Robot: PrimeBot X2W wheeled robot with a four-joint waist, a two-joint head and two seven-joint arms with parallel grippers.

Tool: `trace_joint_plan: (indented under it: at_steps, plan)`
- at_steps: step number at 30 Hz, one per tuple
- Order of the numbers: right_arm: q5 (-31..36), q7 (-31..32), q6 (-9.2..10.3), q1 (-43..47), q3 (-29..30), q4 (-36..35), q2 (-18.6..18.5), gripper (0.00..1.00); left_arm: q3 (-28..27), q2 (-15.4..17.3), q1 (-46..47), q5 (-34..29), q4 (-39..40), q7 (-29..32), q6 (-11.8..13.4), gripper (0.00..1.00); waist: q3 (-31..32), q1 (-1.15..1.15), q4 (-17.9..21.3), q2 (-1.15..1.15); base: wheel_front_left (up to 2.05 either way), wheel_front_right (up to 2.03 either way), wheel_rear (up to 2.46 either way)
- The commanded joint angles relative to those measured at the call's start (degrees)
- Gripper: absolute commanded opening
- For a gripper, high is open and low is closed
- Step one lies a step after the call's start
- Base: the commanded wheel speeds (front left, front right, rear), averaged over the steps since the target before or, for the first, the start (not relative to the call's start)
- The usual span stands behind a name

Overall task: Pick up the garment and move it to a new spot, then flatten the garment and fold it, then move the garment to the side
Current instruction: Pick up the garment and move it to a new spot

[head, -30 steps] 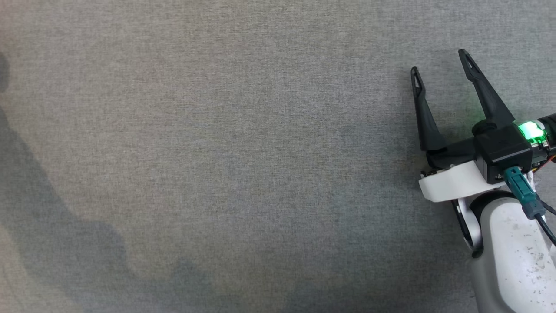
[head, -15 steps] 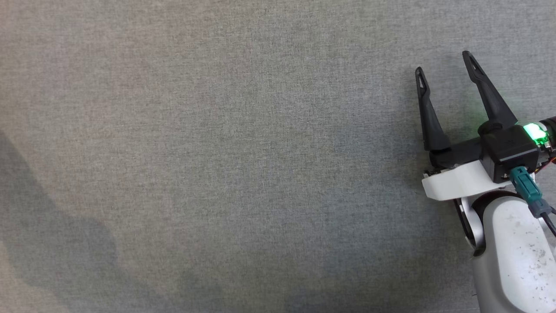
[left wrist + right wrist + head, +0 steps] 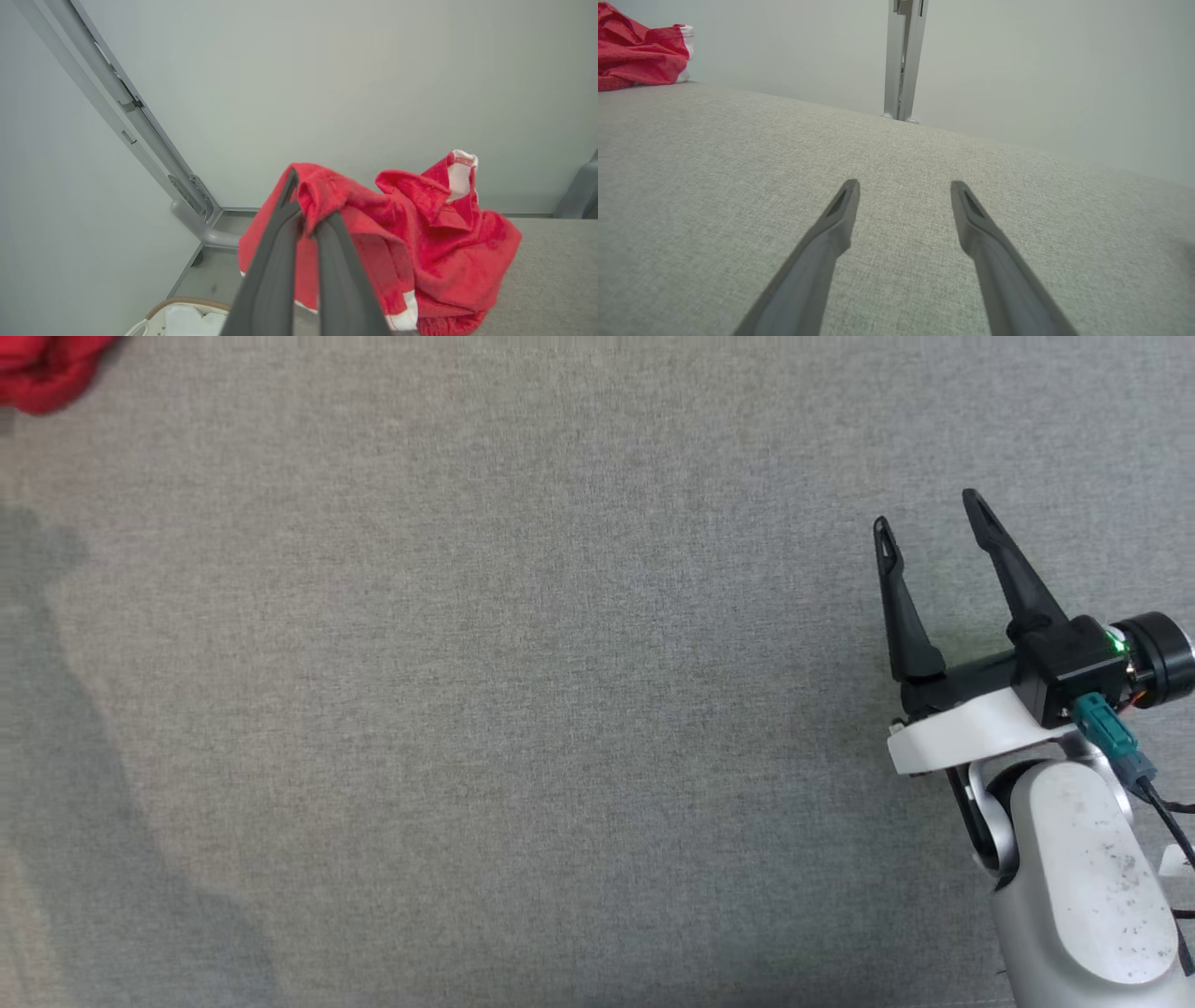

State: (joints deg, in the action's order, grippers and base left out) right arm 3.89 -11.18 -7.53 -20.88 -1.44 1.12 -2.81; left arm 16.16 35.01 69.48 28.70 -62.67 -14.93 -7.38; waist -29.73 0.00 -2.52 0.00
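A red garment (image 3: 420, 242) with white trim hangs bunched in the left wrist view, and my left gripper (image 3: 303, 205) is shut on a fold of it, its lower part resting on the grey surface. A corner of the same garment (image 3: 42, 373) peeks in at the head view's top left, and the garment (image 3: 637, 51) lies at the far left of the right wrist view. My right gripper (image 3: 924, 518) stands open above the grey cloth at the right, nothing between its fingers.
The grey fabric surface (image 3: 523, 709) spreads wide in the head view. A grey metal frame post (image 3: 903, 56) stands beyond its far edge against a pale wall. A woven basket (image 3: 173, 317) with white cloth sits on the floor beside the surface.
The head camera has shifted, so the red garment's corner now shows at the top left. The right gripper sits a little lower and further left in the picture, still open.
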Motion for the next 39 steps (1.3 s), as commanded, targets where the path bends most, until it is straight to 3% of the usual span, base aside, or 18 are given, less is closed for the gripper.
trace_joint_plan:
  at_steps: [1,7,13,19,23,30,39]
  plan:
    - [-0.9,-0.9,0.1,0.6,-0.1,1.4,-0.2,1.0,1.6,0.9,-1.3,0.8,2.0,-0.1,-0.1,0.0,6.1,0.0,0.6,0.0,0.0,0.0,0.0]
    - [-3.2,-2.6,0.1,2.1,0.0,5.8,-0.2,1.0,9.5,1.6,-1.9,2.9,12.6,2.3,-0.1,0.0,11.9,0.0,1.4,0.0,0.0,0.0,0.0]
    - [-5.3,-3.6,0.1,4.0,0.0,9.7,-0.2,1.0,17.1,-0.3,-2.5,4.1,23.7,5.1,-0.1,0.0,17.7,0.0,2.7,0.0,0.0,0.0,0.0]
    - [-7.6,-4.0,0.1,5.6,0.5,12.3,-0.2,1.0,22.8,-4.5,-4.1,4.6,32.0,6.9,-0.1,0.0,23.0,0.0,5.1,0.0,0.0,0.0,0.0]
    - [-8.7,-4.0,0.1,7.0,1.8,11.7,-0.2,1.0,24.5,-10.2,-5.2,5.9,36.0,6.8,0.3,0.0,24.8,0.0,6.2,0.0,0.0,0.0,0.0]
    - [-10.4,-4.0,0.1,8.9,3.1,11.3,-0.2,1.0,25.6,-16.5,-13.9,10.0,38.3,4.1,2.2,0.0,25.6,0.0,7.6,0.0,0.0,0.0,0.0]
    - [-10.7,-4.1,0.1,10.6,3.9,11.6,-0.2,1.0,25.4,-15.8,-32.5,12.9,27.2,0.2,3.8,0.0,24.5,0.0,8.2,0.0,0.0,0.0,0.0]
